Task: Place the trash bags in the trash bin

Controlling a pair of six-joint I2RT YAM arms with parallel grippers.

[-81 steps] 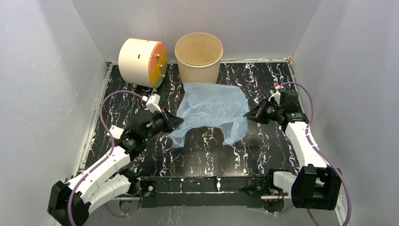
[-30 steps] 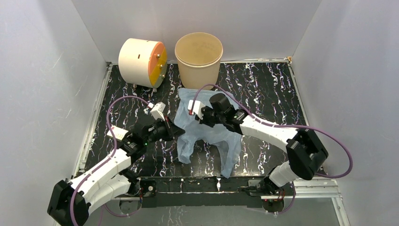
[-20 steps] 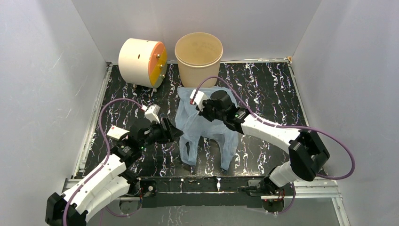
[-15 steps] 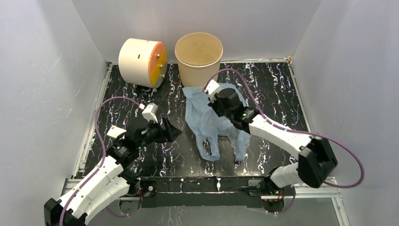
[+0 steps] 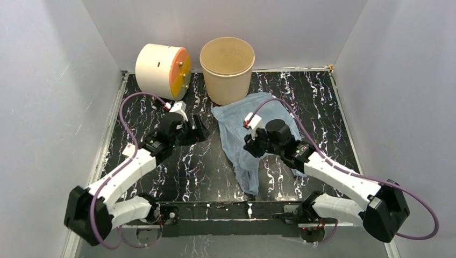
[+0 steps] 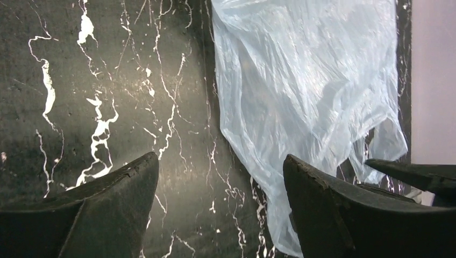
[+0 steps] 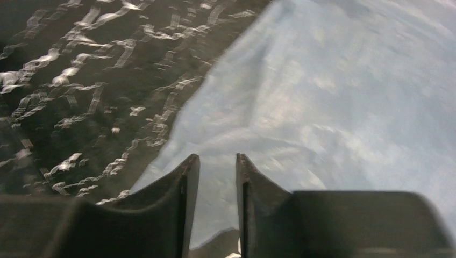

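The pale blue trash bag (image 5: pixel 236 126) lies crumpled on the black marbled mat, just in front of the tan trash bin (image 5: pixel 227 67), which stands upright against the back wall. My left gripper (image 5: pixel 198 131) is open wide to the left of the bag. In the left wrist view its gripper (image 6: pixel 220 158) holds nothing, and the bag (image 6: pixel 312 80) edge runs past the right finger (image 6: pixel 322 204). My right gripper (image 5: pixel 250 146) hovers over the bag's middle. In the right wrist view that gripper (image 7: pixel 216 157) shows a narrow gap, with the bag (image 7: pixel 333 97) beneath it.
A cream drum with an orange face (image 5: pixel 161 64) lies on its side left of the bin. White walls close in the mat (image 5: pixel 150 107) on three sides. The arm bases sit along the near edge.
Both grippers were shut on the bag and have let go. The bag went right and now lies slack. The left arm swung toward the back, the right arm drew nearer.
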